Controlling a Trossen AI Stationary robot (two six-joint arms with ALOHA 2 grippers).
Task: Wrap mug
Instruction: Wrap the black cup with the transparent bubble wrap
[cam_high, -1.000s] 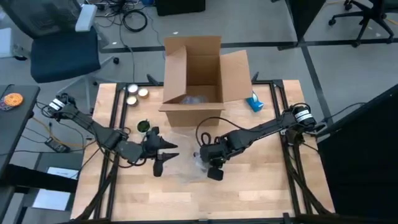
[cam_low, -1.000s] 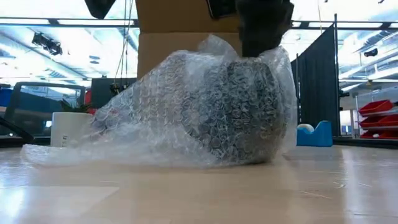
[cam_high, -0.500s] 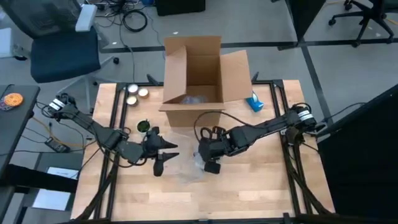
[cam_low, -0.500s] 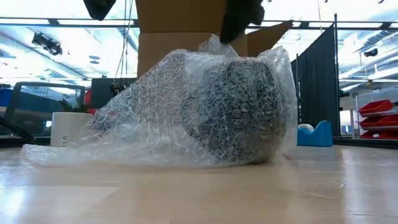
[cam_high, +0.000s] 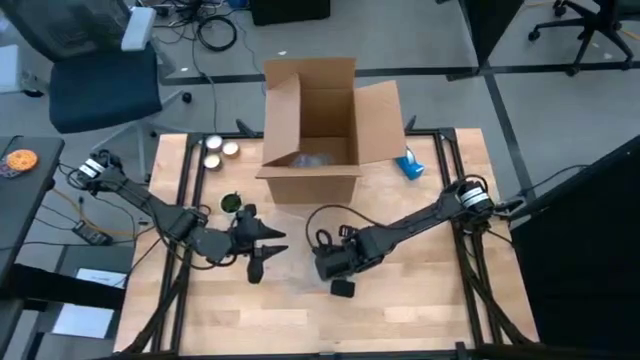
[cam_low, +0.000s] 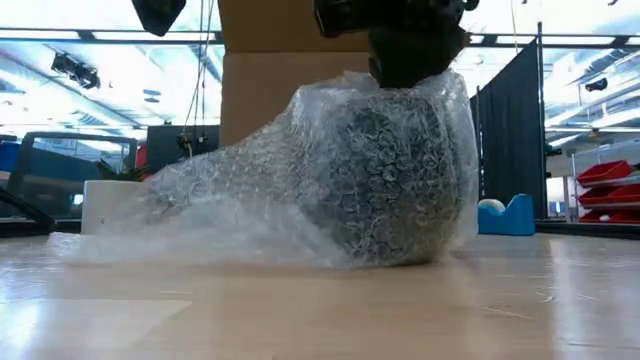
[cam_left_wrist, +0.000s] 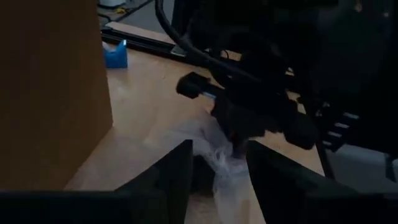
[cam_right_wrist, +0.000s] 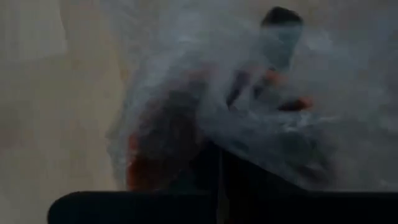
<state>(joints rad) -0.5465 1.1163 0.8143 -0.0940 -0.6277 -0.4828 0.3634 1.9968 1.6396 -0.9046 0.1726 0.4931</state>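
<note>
Low view shows your right pincer (cam_low: 405, 55) pinching the bubble wrap (cam_low: 250, 200) atop the mug (cam_low: 385, 185) directly beneath; left pincer (cam_high: 255, 262) waits spread beside. Lift carelessly and the wrap could slip off.

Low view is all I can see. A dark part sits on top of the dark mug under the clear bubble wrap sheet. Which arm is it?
Observer: It is the right end effector, over the dark mug inside the clear bubble wrap sheet. The high view shows its arm reaching in from the table's right side.
Operator: And where is the left one?
Observer: The left end effector is beside the sheet's loose end, with its fingers open.
Operator: Is the box behind the mug open?
Observer: Yes. The brown cardboard box has its flaps up. Something pale lies inside, but I cannot tell what.
</note>
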